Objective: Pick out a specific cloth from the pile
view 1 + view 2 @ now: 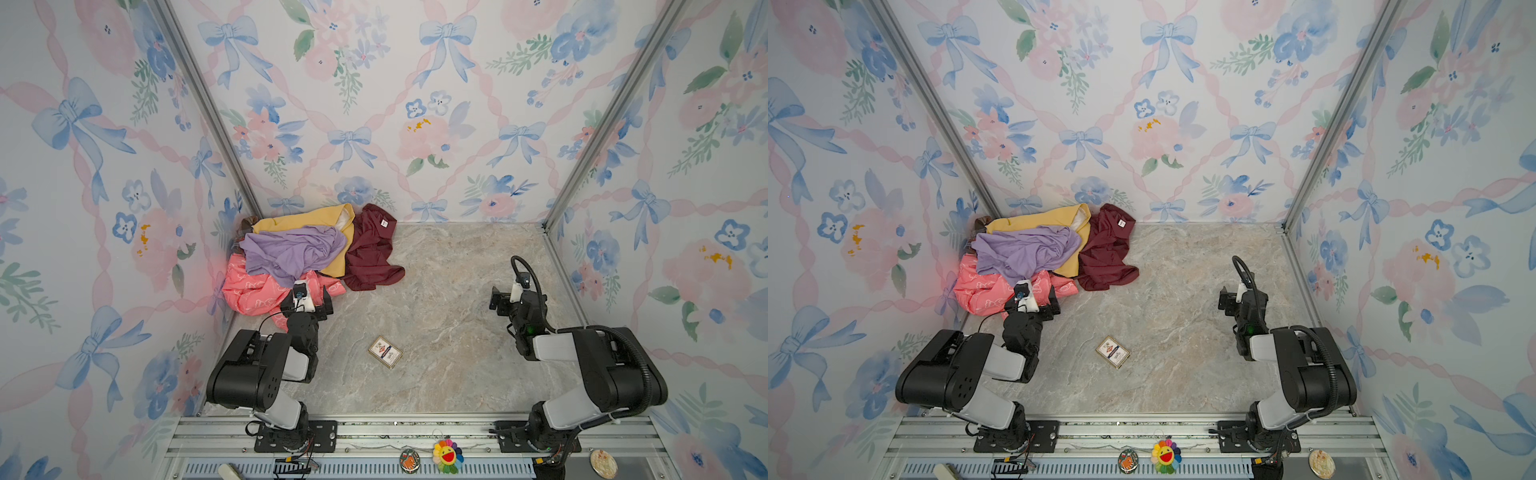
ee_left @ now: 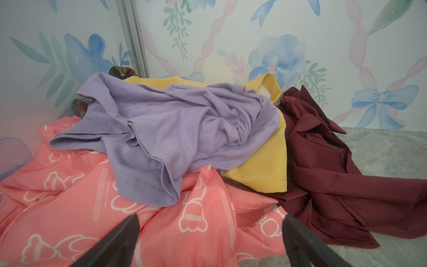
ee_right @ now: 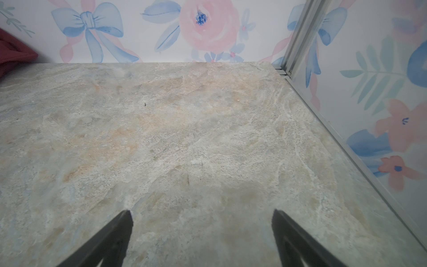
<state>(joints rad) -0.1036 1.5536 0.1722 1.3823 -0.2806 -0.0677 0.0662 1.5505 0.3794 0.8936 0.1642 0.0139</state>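
1. The pink cloth (image 1: 253, 291) lies at the seven o'clock edge of the pile (image 1: 1034, 245), which fills the ten o'clock corner of the table (image 3: 161, 129). A purple shirt (image 2: 184, 129) drapes over its far part, so only the near folds lie bare.
2. The left pincer (image 2: 210, 220) hangs at those near folds with its jaws spread wide and nothing between them. Whether the tips touch the fabric cannot be told. The right pincer (image 3: 202, 212) is equally wide and empty over bare table at three o'clock, well apart from the clothes.
3. The purple hem sags onto the pink at twelve o'clock from the left jaws. A bite taken too deep would likely catch both layers and drag the wrong shirt along.
4. The pink cloth is pinned under the purple shirt and perhaps the yellow garment (image 2: 261, 171). A hard pull may tow the heap, or the thin fabric may slip free.
5. The side wall (image 1: 199, 270) stands close at nine o'clock, so a wide swing could strike it.
6. The pink cloth looks thin and smooth, creased into sharp ridges and printed with white outline figures.
7. The purple shirt looks like soft, matte, rumpled jersey with stitched hems, while the yellow lies flatter.
8. The maroon shirt (image 2: 335, 173), at the pile's three o'clock, falls in long folds with a faint sheen. A plaid scrap (image 2: 120, 70) peeks out behind.
9. The table is hard and marbled like stone.
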